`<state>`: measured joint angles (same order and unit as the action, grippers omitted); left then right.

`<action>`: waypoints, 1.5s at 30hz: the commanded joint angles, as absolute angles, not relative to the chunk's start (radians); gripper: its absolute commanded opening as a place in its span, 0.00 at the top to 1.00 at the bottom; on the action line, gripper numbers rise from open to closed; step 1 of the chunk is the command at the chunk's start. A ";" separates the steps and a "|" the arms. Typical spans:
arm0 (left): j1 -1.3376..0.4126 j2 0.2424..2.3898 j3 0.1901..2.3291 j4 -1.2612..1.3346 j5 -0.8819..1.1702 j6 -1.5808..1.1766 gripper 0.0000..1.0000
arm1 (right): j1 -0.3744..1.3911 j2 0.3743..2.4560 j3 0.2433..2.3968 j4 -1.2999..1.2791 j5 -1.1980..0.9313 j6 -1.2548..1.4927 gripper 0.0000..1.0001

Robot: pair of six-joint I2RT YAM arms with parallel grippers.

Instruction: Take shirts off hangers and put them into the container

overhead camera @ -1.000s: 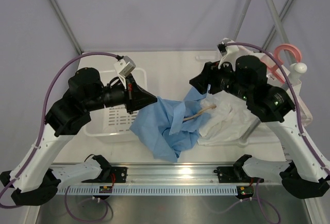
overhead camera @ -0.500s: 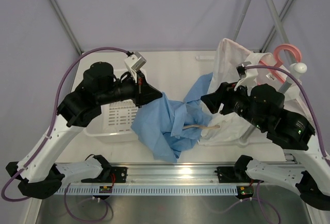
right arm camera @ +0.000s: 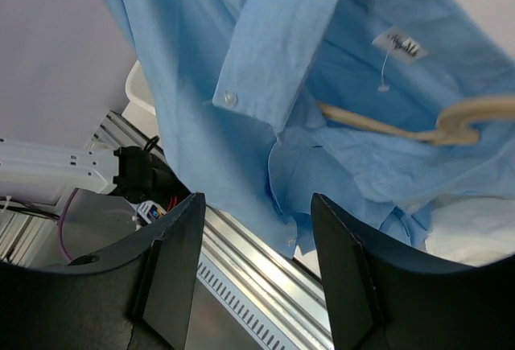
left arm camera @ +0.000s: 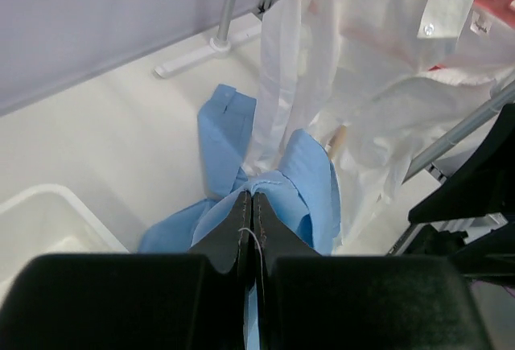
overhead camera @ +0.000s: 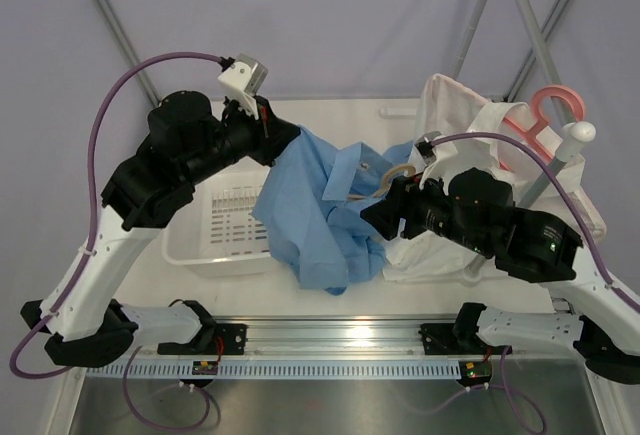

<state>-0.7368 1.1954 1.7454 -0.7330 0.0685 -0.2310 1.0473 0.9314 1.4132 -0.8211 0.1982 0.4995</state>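
Observation:
My left gripper [overhead camera: 287, 137] is shut on an edge of the light blue shirt [overhead camera: 318, 217] and holds it up above the table; the pinched cloth [left arm camera: 273, 183] shows at its fingertips. The tan hanger [overhead camera: 396, 176] is still inside this shirt, its arm visible under the collar [right arm camera: 402, 129]. My right gripper [overhead camera: 372, 217] stands open just right of the hanging blue cloth, nothing between its fingers [right arm camera: 173, 261]. The white shirt [overhead camera: 452, 120] hangs on the pink hanger [overhead camera: 548, 113] at the right. The container [overhead camera: 205, 245], a white tub, sits below the left arm.
A white pole with a round knob [overhead camera: 578, 133] carries the pink hanger at the right. The metal rail [overhead camera: 330, 333] runs along the near edge, below the blue shirt. Slanted frame rods [overhead camera: 115, 25] rise at the back corners.
The left gripper has lifted the blue shirt up and back off the table, the tan hanger rising with it. The right arm swung toward the near edge, uncovering the top of the white shirt.

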 commanded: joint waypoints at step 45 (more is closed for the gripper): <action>-0.735 1.127 1.759 -0.718 0.064 -0.198 1.00 | 0.766 1.180 1.192 -0.387 0.391 0.488 0.53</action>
